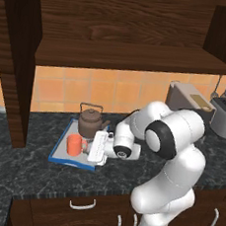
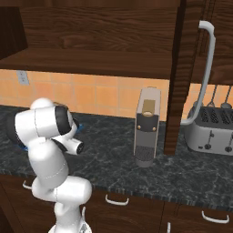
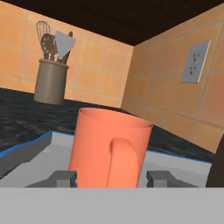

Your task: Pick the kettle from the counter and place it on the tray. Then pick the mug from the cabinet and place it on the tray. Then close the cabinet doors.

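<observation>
Cabinet (image 1: 129, 32): you face a dark wood wall cabinet, shelf bare.
Doors: one door (image 1: 17, 59) stands open at the left, the other (image 2: 182, 77) at the right; closing both looks like the step left to you.
Counter (image 1: 24, 169): dark marbled stone under the cabinet.
Tray (image 1: 61, 146): blue-rimmed, flat on the counter.
Kettle (image 1: 90, 122): brown, standing on the tray's far side; that step looks done.
Mug (image 1: 74, 145): orange, upright on the tray, just in front of the kettle.
Gripper (image 3: 111, 178): level with the mug, one finger on each side; the fingers (image 3: 63, 177) stand a little apart from its wall, so the mug looks released.
Writing: no brand, label or lettering can be read.
</observation>
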